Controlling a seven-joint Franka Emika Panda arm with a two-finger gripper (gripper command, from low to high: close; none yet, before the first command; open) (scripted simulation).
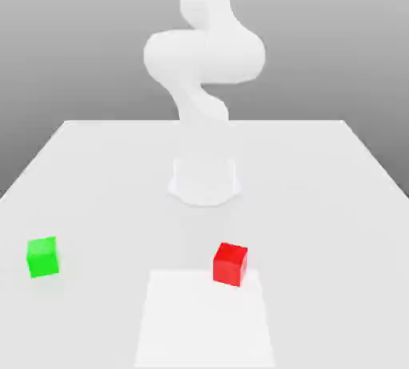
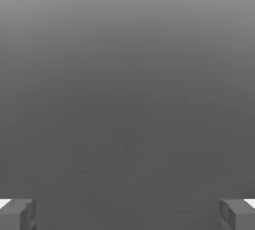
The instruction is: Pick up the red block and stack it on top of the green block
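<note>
While it sits untouched on the desk, the small bright red matte cube (image 1: pixel 230 263) rests flat near the front edge in the exterior view, slightly toward that view's right of centre. One of its lower corners overlaps the far right corner of a brighter white rectangular patch (image 1: pixel 204 319) that lies on the desk surface at the front. Well apart from it, toward the exterior view's left, stands the small bright green matte cube (image 1: pixel 42 256), of the same size, also flat on the plain white desk (image 1: pixel 319 200) and at about the same depth. Nothing lies between the two cubes.

Behind them, near the middle of the desk, the white arm (image 1: pixel 204 56) rises from its round base (image 1: pixel 204 180), bends, and runs out of the picture at the top; it looks washed out against the pale surroundings, so its outline is hard to trace.

The hand (image 2: pixel 127 214) appears only in the hand view, where its two grey fingertips (image 2: pixel 17 214) stand far apart at opposite edges, spread wide with nothing between them. That view shows only a plain grey background.
</note>
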